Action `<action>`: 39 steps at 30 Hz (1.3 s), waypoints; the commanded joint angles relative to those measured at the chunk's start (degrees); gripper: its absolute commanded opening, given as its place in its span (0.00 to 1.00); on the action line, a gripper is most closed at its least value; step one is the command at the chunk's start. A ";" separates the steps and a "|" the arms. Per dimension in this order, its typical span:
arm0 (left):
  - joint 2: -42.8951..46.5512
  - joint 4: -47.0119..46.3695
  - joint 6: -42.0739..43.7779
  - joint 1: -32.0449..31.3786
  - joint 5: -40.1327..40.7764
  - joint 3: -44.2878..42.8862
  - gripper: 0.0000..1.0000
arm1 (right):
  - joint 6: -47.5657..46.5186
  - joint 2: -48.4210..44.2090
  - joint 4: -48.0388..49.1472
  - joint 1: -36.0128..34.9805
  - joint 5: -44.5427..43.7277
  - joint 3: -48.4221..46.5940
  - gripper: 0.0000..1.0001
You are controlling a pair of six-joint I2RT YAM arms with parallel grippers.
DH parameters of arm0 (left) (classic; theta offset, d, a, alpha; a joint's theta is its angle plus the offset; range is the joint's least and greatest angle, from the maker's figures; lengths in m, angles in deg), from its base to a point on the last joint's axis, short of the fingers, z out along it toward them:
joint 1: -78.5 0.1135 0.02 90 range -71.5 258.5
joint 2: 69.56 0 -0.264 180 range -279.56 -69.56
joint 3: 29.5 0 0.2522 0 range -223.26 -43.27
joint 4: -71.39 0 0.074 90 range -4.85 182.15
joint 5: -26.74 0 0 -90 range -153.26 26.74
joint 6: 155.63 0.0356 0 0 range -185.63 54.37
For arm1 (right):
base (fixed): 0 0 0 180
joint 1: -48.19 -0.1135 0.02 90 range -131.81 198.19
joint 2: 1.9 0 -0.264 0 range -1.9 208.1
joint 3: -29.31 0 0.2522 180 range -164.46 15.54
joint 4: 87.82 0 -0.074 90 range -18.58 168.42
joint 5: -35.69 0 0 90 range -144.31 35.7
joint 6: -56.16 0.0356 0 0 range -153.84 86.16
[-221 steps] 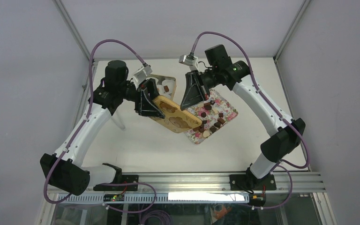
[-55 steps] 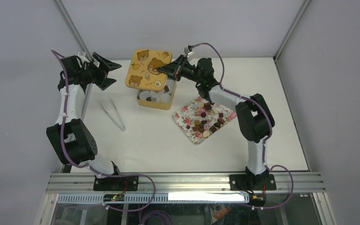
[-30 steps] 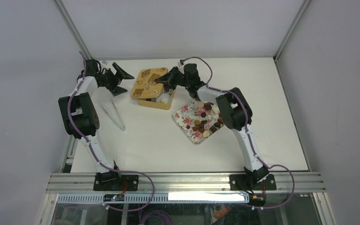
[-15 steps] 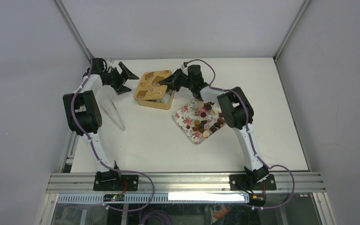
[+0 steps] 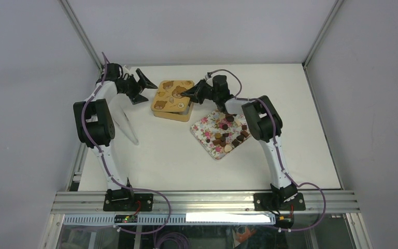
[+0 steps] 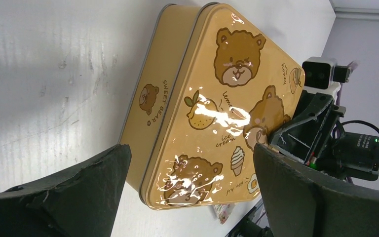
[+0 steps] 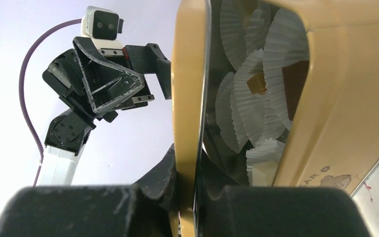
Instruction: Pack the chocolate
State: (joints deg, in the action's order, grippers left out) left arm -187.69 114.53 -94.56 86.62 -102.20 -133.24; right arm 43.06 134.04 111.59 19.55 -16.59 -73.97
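Several pieces of chocolate (image 5: pixel 228 133) lie on the pink-flowered tray (image 5: pixel 203 129). A yellow bear tin (image 5: pixel 172 113) stands left of it, its lid (image 5: pixel 172 93) lying almost flat on top. My right gripper (image 5: pixel 189 93) is shut on the lid's right edge (image 7: pixel 190 98), and the lid stands ajar on that side. Through the gap I see white paper cups (image 7: pixel 242 103) and a brown chocolate piece (image 7: pixel 296 84) inside. My left gripper (image 5: pixel 144 87) is open just left of the tin, its fingers (image 6: pixel 54 197) wide apart and touching nothing. The lid (image 6: pixel 227 108) takes up the middle of the left wrist view.
Clear tweezers (image 5: pixel 127 124) lie on the white table left of the tin, below my left arm. The back wall and frame posts run close behind the tin. Both arms reach far back across the table.
The right gripper has lowered the lid from a steep tilt to almost flat on the tin. My left gripper has moved right, towards the tin, and stayed open.
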 commanded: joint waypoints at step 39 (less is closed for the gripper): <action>-2.49 0.80 2.00 -4.25 1.67 -5.62 0.99 | -26.56 -14.34 -44.54 1.11 -8.99 -6.01 0.69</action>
State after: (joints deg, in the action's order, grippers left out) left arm -189.92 116.35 -93.23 83.13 -100.69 -136.17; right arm 21.12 123.18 73.65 20.35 -22.69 -76.31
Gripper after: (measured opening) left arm 0.991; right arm 0.681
